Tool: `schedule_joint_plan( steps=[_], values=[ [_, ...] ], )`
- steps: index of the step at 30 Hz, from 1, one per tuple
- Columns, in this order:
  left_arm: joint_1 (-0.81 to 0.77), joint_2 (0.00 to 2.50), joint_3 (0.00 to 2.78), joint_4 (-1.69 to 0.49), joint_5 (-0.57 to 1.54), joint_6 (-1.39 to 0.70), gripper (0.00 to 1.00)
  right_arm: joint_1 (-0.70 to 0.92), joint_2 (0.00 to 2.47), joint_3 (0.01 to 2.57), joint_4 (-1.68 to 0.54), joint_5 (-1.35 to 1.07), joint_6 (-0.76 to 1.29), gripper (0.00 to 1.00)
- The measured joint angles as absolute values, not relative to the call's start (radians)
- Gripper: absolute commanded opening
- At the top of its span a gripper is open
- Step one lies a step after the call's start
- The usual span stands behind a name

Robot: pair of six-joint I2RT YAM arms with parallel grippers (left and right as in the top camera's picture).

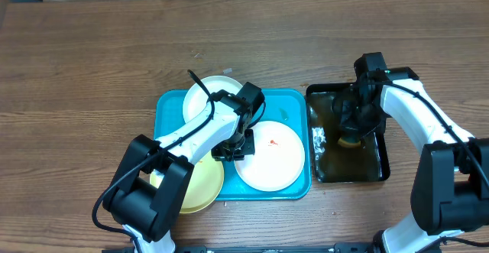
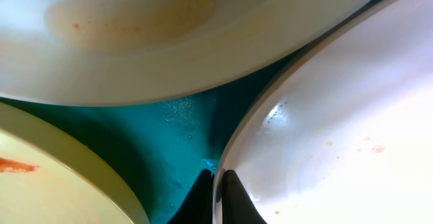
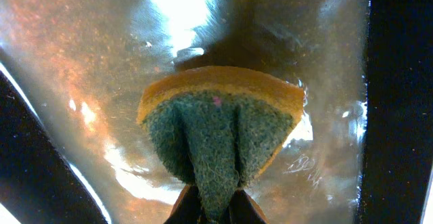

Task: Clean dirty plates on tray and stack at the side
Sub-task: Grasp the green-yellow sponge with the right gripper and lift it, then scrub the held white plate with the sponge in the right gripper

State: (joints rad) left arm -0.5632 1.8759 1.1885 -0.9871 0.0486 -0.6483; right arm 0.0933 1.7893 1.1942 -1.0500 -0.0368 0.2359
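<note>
Turquoise tray [image 1: 294, 100] sits mid-counter [image 1: 76, 69] with three plates on it. Far white plate [image 1: 200, 100] lies at 11 o'clock, filmed tan. Smeared white plate [image 1: 275, 157] lies at 3 o'clock. Pale yellow plate [image 1: 202, 186] lies at 7 o'clock, overhanging the tray's rim. Left gripper [image 2: 220, 190] is clamped on the smeared white plate's edge at its 9 o'clock side, one finger on each face. Black basin [image 1: 380, 165] of dark water stands at the tray's 3 o'clock. Right gripper [image 3: 215, 207] is pinched tight on a yellow-and-green sponge [image 3: 216, 126] over the water.
</note>
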Motion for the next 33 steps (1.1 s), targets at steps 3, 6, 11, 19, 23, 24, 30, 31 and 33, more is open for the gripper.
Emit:
schedule_joint_plan(
  steps=[3, 6, 11, 19, 23, 24, 30, 31, 33],
  values=[
    [-0.563, 1.876, 1.188, -0.987, 0.049, -0.648, 0.05, 0.093, 1.789, 1.195, -1.050, -0.036, 0.235, 0.04],
    [-0.563, 1.876, 1.188, -0.987, 0.049, -0.648, 0.04, 0.093, 1.789, 1.211, -1.087, -0.037, 0.235, 0.04],
    [-0.563, 1.876, 1.188, -0.987, 0.049, -0.648, 0.04, 0.093, 1.789, 1.279, -1.168, -0.036, 0.236, 0.04],
    [-0.563, 1.876, 1.188, -0.987, 0.049, -0.648, 0.04, 0.121, 1.789, 1.301, -1.203, -0.001, 0.274, 0.04],
    [-0.563, 1.876, 1.188, -0.987, 0.049, -0.648, 0.04, 0.158, 1.789, 1.301, -1.237, 0.049, 0.319, 0.04],
    [-0.563, 1.876, 1.188, -0.987, 0.049, -0.648, 0.04, 0.167, 1.789, 1.301, -1.237, 0.057, 0.332, 0.04],
    [-0.563, 1.876, 1.188, -0.987, 0.049, -0.648, 0.04, 0.213, 1.789, 1.301, -1.241, 0.031, 0.324, 0.04],
    [-0.563, 1.876, 1.188, -0.987, 0.049, -0.648, 0.04, 0.220, 1.789, 1.301, -1.240, 0.017, 0.321, 0.04],
    [-0.563, 1.876, 1.188, -0.987, 0.049, -0.648, 0.04, 0.231, 1.789, 1.301, -1.238, -0.022, 0.313, 0.04]
  ],
)
